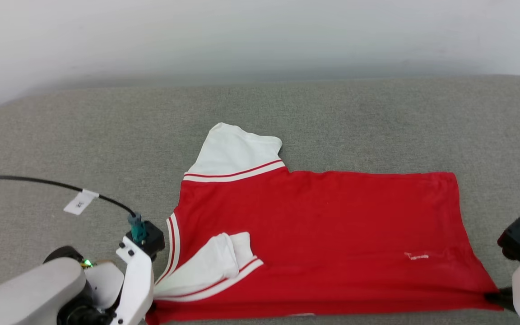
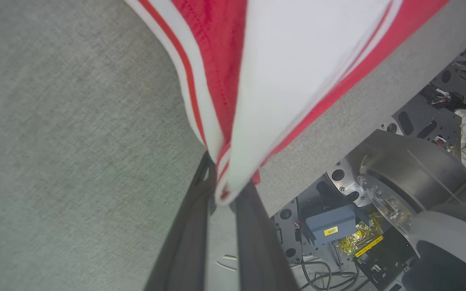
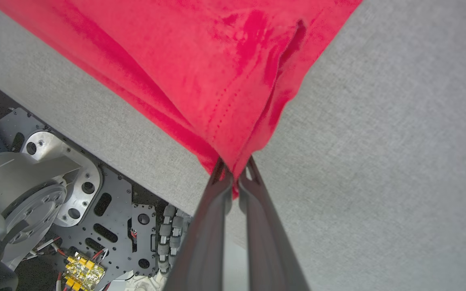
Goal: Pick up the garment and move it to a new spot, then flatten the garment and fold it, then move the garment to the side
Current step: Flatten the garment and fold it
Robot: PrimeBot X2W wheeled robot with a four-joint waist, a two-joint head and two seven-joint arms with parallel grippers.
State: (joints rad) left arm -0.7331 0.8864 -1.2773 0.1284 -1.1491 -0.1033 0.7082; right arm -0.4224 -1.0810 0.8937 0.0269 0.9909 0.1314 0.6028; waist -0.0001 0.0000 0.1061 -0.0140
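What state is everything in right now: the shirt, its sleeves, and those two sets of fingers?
garment, spread on the grey table, plain red side up, body not yet folded.
near sleeve, folded onto the red body.
far sleeve, lying flat, pointing away.
left fingers, shut on the garment's sleeve-end corner.
right fingers, shut on the garment's hem corner.

- A red garment (image 1: 323,234) lies on a grey cloth surface (image 1: 61,135) with its near edge held up, stretched from left to right.
- One white sleeve (image 1: 235,153) spreads out at the far left; the other (image 1: 210,266) is folded onto the red body at the near left.
- The right gripper (image 1: 494,298) meets the near right corner.
- The pale left arm (image 1: 136,280) sits beside the near left corner.
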